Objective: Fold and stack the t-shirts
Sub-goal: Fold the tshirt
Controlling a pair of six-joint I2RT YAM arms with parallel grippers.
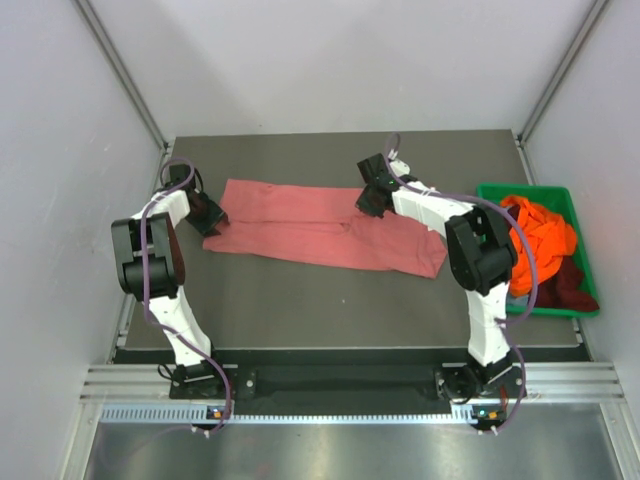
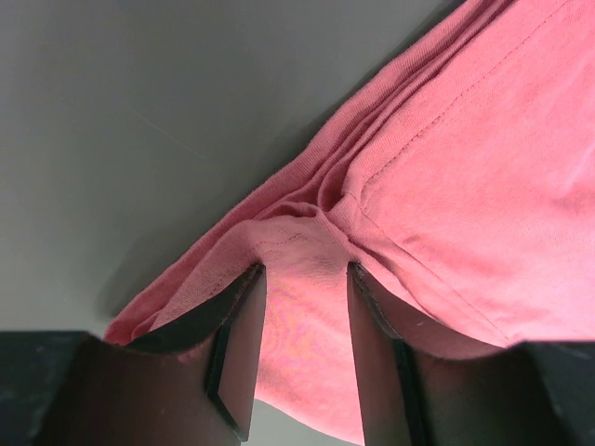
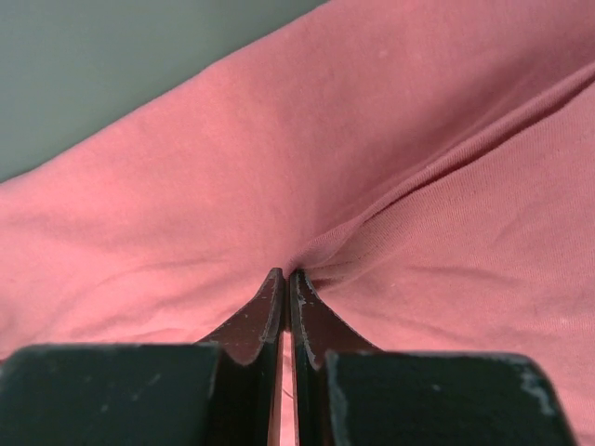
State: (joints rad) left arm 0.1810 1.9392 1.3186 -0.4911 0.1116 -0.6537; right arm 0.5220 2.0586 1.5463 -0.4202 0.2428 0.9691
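Note:
The salmon-pink t-shirt (image 1: 320,228) lies folded in a long band across the middle of the table. My left gripper (image 1: 207,216) is at its left end. In the left wrist view the fingers (image 2: 237,353) stand apart, with a bunched hem of the shirt (image 2: 307,316) lying between them. My right gripper (image 1: 371,199) is at the shirt's upper edge, right of centre. In the right wrist view its jaws (image 3: 286,283) are pressed together on a pinched fold of the pink cloth (image 3: 390,214). A bright orange shirt (image 1: 540,235) and a dark maroon one (image 1: 570,283) lie in the bin. A bit of a bluish shirt shows below the orange one.
A green plastic bin (image 1: 497,191) stands at the table's right edge, beside the right arm. The dark table top (image 1: 330,300) is bordered by grey walls at the left, back and right.

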